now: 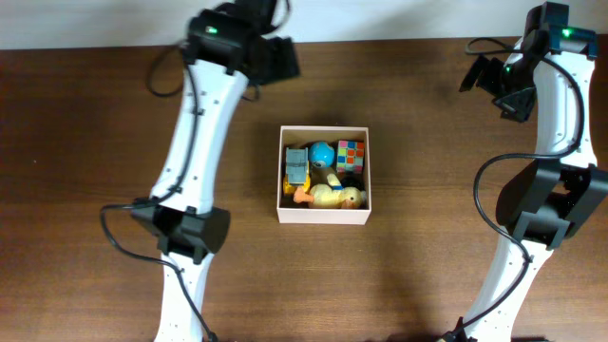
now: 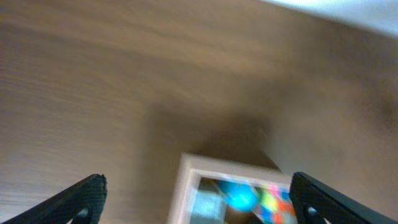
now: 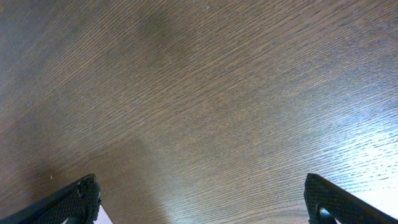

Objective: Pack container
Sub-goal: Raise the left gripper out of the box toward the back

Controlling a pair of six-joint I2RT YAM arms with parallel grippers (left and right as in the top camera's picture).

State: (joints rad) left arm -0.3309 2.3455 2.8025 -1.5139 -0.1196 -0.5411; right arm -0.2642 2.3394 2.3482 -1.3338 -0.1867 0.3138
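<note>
Sitting near the middle of the desk (image 1: 85, 142), the container (image 1: 323, 216) is a square, shallow cardboard box, white outside and tan inside, with its top open. Several toys lie packed close together in it: a blue ball (image 1: 321, 152) at the far side, a many-coloured cube (image 1: 351, 155) just beside the ball, a grey-blue block (image 1: 297, 167) against the left wall, and a yellow toy (image 1: 334, 196) along the near wall (its exact shape is too small to tell).

The left pincer (image 2: 196, 185) hangs above the desk beyond the container's far left corner, apart from it. Its jaws stand wide with nothing between them. In the blurred left wrist view, the box rim (image 2: 186, 177) and the blue ball (image 2: 239, 196) show between its two dark fingers (image 2: 84, 200).

The right pincer (image 3: 200, 185) is well apart from the container, over bare wood at the far right of the desk. It too stands wide and holds nothing. The white links of both arms run back toward the near edge, one on either side of the container.
</note>
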